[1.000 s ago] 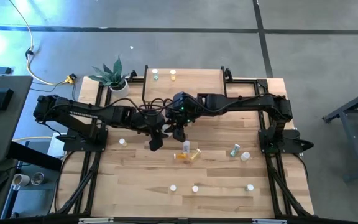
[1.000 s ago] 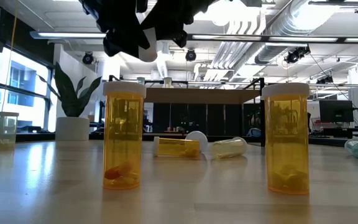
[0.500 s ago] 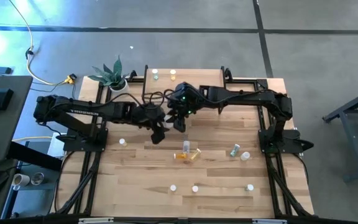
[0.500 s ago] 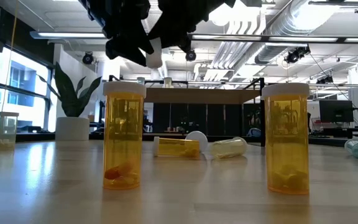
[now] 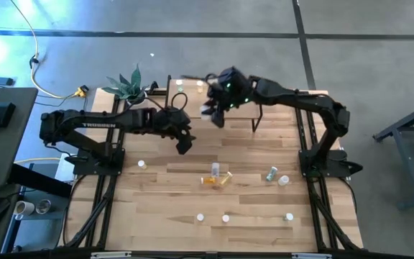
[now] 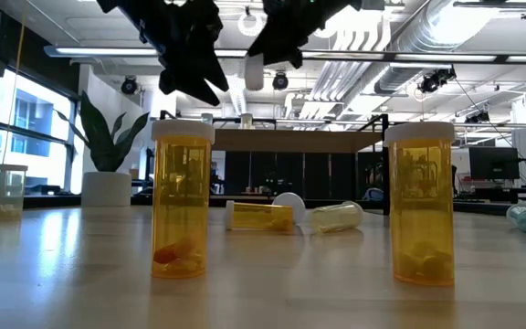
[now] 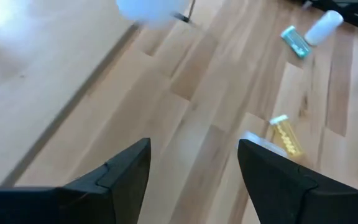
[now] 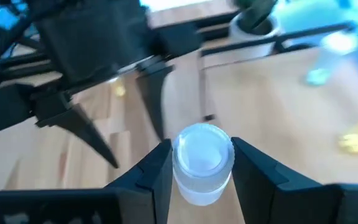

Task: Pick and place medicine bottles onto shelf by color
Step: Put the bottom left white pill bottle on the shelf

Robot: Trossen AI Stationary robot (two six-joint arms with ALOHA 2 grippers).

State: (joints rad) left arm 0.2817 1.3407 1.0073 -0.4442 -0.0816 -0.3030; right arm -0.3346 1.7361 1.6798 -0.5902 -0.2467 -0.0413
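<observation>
Right gripper [image 5: 216, 114]: mine, raised over the front edge of the shelf [image 5: 228, 97], toward twelve o'clock on the table [image 5: 164, 216]; jaws clamped on a white bottle [image 8: 202, 162], its pale cap facing my wrist camera.
White bottle, low view: hangs high above the table [image 6: 254, 71], clear of everything below.
Left gripper [image 5: 184, 142]: mine too, near table centre, about seven o'clock from the right gripper; jaws apart, nothing between the fingers [image 7: 126, 171].
Shelf: light wooden top on thin black legs at the table's twelve o'clock side; a green bottle [image 5: 180, 86] and a yellow bottle [image 5: 200, 86] stand near its far left corner, just apart.
Table centre: an orange bottle [image 5: 212, 180] lies on its side, touching a paler lying bottle [image 5: 225, 178].
Toward three o'clock: a green bottle on its side [image 5: 271, 173], with a white bottle [image 5: 284, 180] just beside it.
Six o'clock edge: three capped bottles stand in a row [image 5: 225, 217]; in the low view two of them show as upright orange bottles [image 6: 182, 196].
Nine o'clock side: a single small bottle [image 5: 141, 164] stands alone.
Far left corner: a potted plant [image 5: 129, 88].
</observation>
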